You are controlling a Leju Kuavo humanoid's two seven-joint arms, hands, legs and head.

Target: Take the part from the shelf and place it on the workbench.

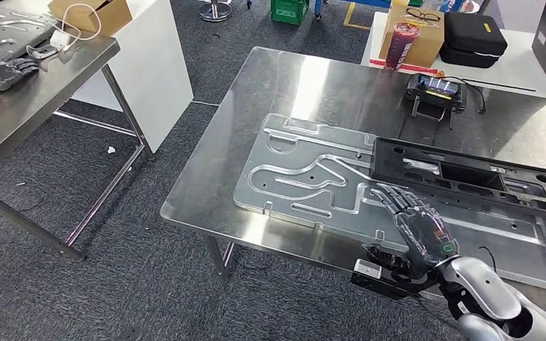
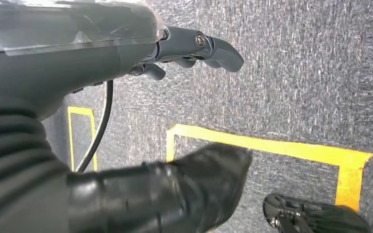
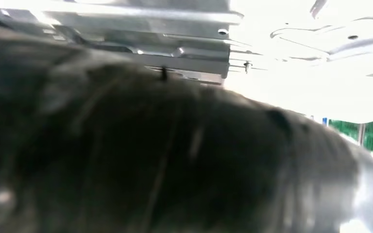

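Observation:
A large stamped metal panel (image 1: pixel 306 177) lies flat on the steel workbench (image 1: pixel 256 92). A black plastic frame part (image 1: pixel 469 177) rests across the panel's far right side. My right hand (image 1: pixel 416 227) is at the bench's near edge, its fingers stretched flat on top of the panel and gripping nothing. In the right wrist view the back of that hand is a dark blur, with the panel's edge (image 3: pixel 175 53) beyond it. My left hand (image 2: pixel 102 58) hangs over grey carpet with fingers and thumb apart and nothing between them.
A second steel table (image 1: pixel 43 92) at the left carries another metal panel, a dark glove and a cardboard box. A controller (image 1: pixel 437 89), a box with a red cup (image 1: pixel 402 42) and a black case (image 1: pixel 473 39) sit at the back right. Yellow tape (image 2: pixel 272 145) marks the floor.

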